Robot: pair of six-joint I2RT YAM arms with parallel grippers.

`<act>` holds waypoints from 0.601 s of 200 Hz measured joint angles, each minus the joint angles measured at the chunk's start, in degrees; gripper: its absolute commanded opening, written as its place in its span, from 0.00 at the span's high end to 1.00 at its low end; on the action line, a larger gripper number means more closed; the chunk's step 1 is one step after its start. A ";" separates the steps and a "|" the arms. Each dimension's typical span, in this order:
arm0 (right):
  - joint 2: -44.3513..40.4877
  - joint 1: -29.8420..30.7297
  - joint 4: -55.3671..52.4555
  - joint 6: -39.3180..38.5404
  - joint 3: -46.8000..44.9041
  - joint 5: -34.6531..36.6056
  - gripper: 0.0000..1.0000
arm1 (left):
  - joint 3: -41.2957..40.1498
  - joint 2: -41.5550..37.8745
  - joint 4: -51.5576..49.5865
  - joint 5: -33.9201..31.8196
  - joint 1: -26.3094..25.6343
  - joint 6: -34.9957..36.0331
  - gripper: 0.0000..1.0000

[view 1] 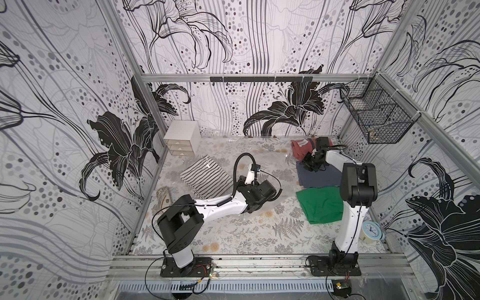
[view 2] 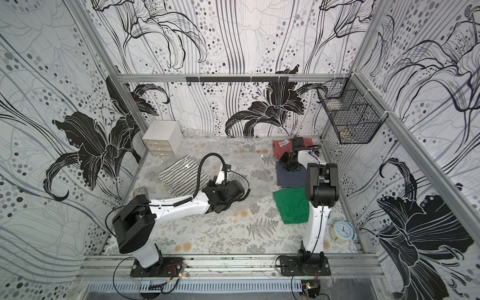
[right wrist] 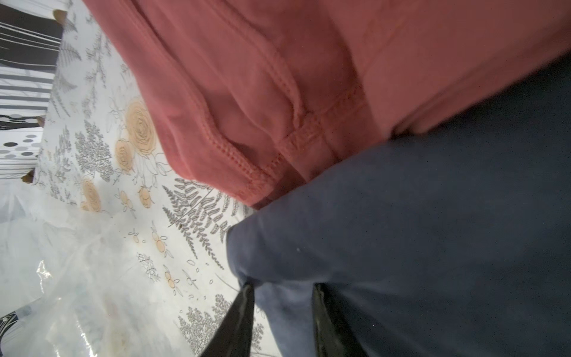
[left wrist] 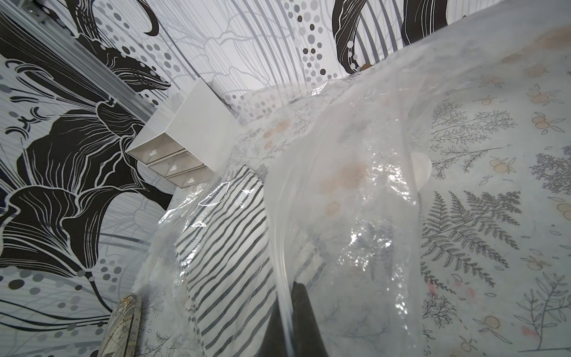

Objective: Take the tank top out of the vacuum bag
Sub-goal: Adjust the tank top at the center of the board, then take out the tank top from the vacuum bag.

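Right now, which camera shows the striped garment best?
The left wrist view: the striped garment lies close, under the clear vacuum bag. Both top views show it small, partly behind the left arm. The right wrist view misses it.

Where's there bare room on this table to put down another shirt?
The widest bare patch is the front strip of tablecloth, between the left arm's base and the right arm's base, bordered by the green shirt and the clock. The right side is crowded: red shirt, navy shirt, then the green one. The clear bag, with the striped top, fills the middle.
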 measured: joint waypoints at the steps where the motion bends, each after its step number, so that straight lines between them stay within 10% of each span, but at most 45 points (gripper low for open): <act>1: -0.13 0.00 0.02 0.00 -0.09 0.02 0.64 | 0.00 0.00 -0.02 0.00 0.00 -0.02 1.00; 73: -32.83 7.58 -2.99 -5.55 -22.29 8.37 0.58 | 2.56 -0.07 -0.74 0.26 0.00 0.85 1.00; 120: -51.76 12.94 14.69 4.00 -48.57 -5.90 0.54 | 2.82 -2.10 0.92 0.96 -0.76 2.19 1.00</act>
